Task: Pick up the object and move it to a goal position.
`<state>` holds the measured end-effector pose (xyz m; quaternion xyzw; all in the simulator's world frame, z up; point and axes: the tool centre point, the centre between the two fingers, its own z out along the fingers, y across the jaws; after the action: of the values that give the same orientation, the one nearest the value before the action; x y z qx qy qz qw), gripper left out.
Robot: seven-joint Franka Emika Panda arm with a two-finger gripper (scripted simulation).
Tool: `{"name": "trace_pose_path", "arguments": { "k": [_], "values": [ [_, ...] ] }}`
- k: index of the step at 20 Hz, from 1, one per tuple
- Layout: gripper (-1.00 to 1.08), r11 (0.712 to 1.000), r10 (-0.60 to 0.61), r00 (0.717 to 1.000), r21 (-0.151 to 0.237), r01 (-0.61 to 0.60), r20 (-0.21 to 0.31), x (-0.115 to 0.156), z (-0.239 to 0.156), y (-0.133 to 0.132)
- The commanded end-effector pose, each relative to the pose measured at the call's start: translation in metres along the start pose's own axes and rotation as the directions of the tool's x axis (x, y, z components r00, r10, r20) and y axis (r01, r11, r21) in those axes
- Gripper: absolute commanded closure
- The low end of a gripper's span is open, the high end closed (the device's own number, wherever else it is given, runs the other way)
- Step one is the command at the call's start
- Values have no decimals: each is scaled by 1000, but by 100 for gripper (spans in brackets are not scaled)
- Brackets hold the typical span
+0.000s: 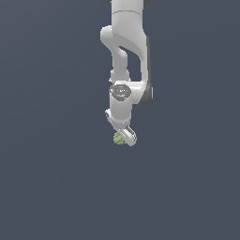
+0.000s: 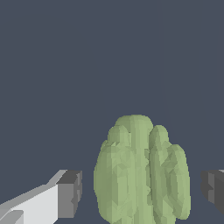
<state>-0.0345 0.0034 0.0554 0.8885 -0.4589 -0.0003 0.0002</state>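
The object (image 2: 140,175) is a light-green bumpy lump with lengthwise streaks, and it stands between my two fingers in the wrist view. My gripper (image 2: 142,192) is open around it. A narrow gap shows between the lump and each dark fingertip pad (image 2: 70,194), so neither pad touches it. In the exterior view the white arm hangs straight down. There the object (image 1: 118,138) peeks out at the gripper (image 1: 124,137) tip, toward the exterior view's left, partly hidden by the white fingers.
A plain dark blue-grey surface (image 1: 56,187) fills both views. No other objects, edges or goal marker show.
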Motion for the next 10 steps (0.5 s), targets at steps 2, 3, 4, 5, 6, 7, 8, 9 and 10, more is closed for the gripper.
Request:
{"name": "trace_pose_path", "arguments": {
  "k": [2,3,4,5,6,7,8,9,10],
  "values": [
    [-92,1000,1,1000,0,-1,0,0,13,0],
    [-92,1000,1,1000,0,-1,0,0,15,0],
    [-92,1000,1,1000,0,-1,0,0,16,-1],
    [-92,1000,1,1000,0,-1,0,0,17,-1],
    [-92,1000,1,1000,0,-1,0,0,17,-1],
    [108,1000,1,1000,0,-1,0,0,17,-1],
    [108,1000,1,1000,0,-1,0,0,17,-1],
    [108,1000,1,1000,0,-1,0,0,17,-1],
    [108,1000,1,1000,0,-1,0,0,17,-1]
  ]
}}
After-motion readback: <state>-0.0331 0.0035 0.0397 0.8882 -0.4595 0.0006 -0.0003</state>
